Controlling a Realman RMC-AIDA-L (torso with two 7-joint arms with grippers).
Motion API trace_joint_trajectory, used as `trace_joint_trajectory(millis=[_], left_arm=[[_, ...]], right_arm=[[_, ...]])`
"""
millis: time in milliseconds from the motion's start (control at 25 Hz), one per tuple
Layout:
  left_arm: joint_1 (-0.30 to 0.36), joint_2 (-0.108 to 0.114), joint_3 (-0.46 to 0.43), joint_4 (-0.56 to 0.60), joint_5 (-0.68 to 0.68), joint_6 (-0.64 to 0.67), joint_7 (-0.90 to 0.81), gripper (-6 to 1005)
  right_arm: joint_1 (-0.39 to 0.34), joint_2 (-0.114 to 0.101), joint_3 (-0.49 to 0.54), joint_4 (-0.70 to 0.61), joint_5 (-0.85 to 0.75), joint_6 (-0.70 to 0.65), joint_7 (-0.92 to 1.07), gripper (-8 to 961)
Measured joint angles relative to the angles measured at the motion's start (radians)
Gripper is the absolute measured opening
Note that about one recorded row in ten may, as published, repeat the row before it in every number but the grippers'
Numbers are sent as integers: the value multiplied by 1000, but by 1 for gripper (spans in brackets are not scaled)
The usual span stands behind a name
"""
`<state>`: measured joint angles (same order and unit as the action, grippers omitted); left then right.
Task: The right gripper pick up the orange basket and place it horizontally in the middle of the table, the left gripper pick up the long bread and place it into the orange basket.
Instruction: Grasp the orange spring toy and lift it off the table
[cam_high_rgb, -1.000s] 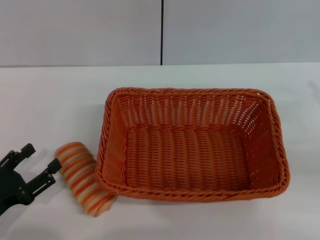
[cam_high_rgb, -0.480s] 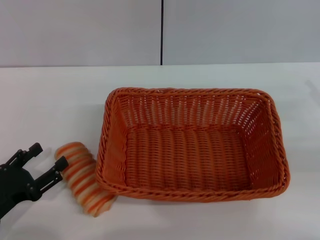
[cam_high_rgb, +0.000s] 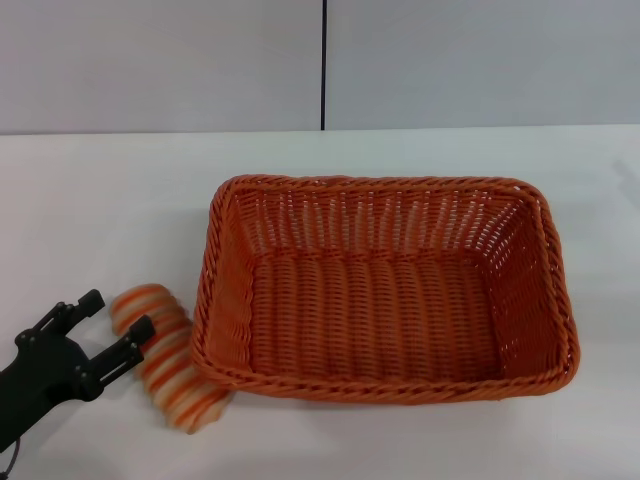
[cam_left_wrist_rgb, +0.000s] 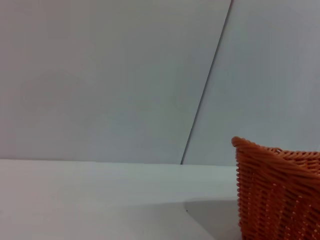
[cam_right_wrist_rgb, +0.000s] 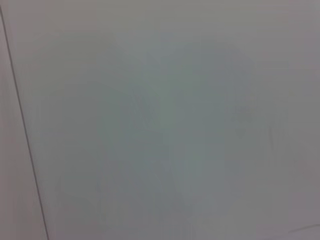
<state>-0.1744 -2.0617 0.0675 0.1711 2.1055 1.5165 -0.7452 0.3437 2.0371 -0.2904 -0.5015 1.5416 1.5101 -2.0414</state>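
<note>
White table bears empty orange basket.

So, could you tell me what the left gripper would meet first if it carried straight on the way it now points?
Most likely the long bread. In the head view the left gripper, open, points up and to the right at the loaf's near end. The orange basket lies beyond. Its height above the table is unclear.

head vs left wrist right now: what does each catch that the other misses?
Head view only: the long bread lying against the orange basket's left outer wall, the left gripper open beside the bread's left end, and the basket's whole empty interior. Left wrist only: a low side look at one basket corner. Both share the basket, the white table and the grey wall with its dark seam. The right gripper appears in neither.
</note>
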Motion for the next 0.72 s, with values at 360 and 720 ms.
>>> trace_joint_trajectory(millis=[360, 720], left_arm=[[-8, 0, 0, -18, 1, -30, 5, 842], [-13, 0, 9, -29, 2, -46, 5, 843]], right_arm=[[0, 0, 1, 2, -4, -15, -10, 574], [1, 0, 1, 8, -4, -25, -14, 574]])
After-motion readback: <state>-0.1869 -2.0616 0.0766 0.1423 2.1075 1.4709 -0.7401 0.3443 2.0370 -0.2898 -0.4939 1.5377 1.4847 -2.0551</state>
